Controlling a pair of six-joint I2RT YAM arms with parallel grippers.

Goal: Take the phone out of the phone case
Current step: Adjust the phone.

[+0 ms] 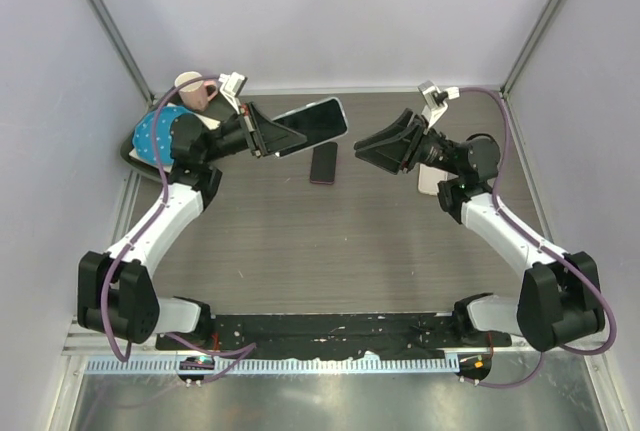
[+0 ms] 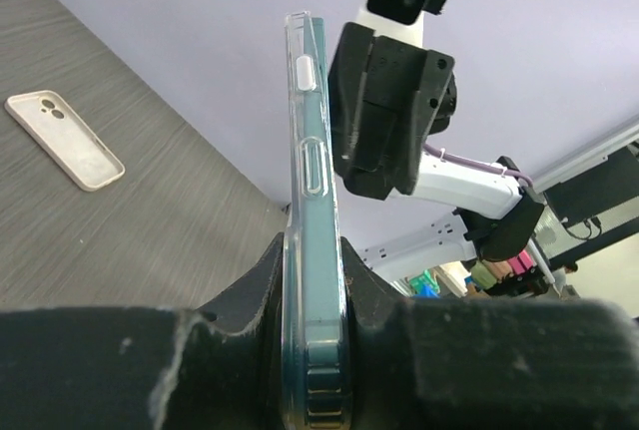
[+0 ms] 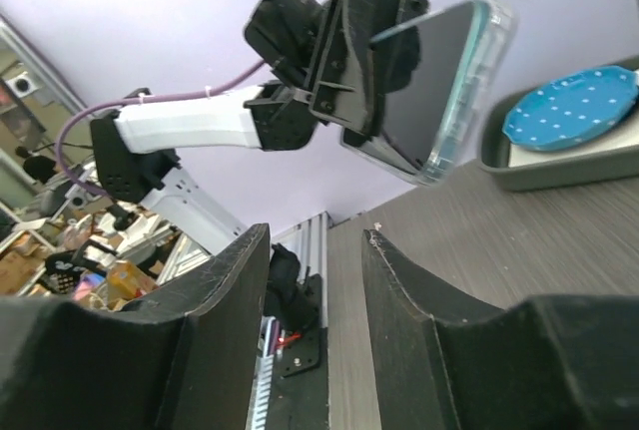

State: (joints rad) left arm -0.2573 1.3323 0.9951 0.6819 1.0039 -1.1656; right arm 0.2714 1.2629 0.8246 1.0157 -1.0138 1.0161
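Note:
A dark teal phone sits inside a clear phone case (image 1: 312, 122). My left gripper (image 1: 284, 137) is shut on its near end and holds it in the air, above the table's back left. In the left wrist view the cased phone (image 2: 313, 181) stands edge-on between the two pads (image 2: 369, 285), which press both flat faces. My right gripper (image 1: 360, 145) hangs open just right of the phone's free end and faces it without touching it. From the right wrist, the phone (image 3: 437, 91) shows beyond the spread, empty fingers (image 3: 409, 280).
A dark phone-sized slab (image 1: 323, 162) lies on the table below the held phone. A beige phone case (image 2: 64, 139) lies flat under the right arm. A grey tray (image 3: 559, 169) with a blue dotted plate (image 3: 571, 108) stands at the back left, beside a cup (image 1: 191, 89).

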